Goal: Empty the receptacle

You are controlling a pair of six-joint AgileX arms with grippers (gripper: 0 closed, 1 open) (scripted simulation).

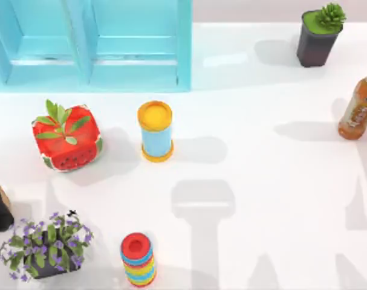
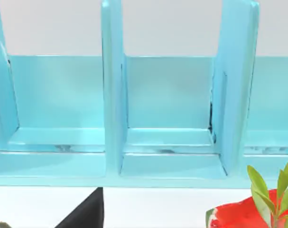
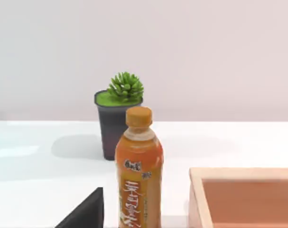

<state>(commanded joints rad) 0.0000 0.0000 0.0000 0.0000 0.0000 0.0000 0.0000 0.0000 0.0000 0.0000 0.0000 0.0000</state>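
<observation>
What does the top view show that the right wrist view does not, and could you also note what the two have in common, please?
Only the top view: the blue shelf, the watermelon-patterned planter, the yellow-and-blue cylinder, the striped ring stack, and the purple-flowered plant.

Only the right wrist view: a wooden box beside the bottle.

Both: the orange bottle, the dark pot with a green succulent, and the white table.

The receptacle is a pale blue rack [image 1: 184, 42] [image 2: 113, 95] standing upright, with tall dividers splitting it into open-fronted bays. It stands straight ahead of the left claw [image 2: 89, 213], apart from it, with its open side facing the claw. The visible bay floors are bare.
</observation>
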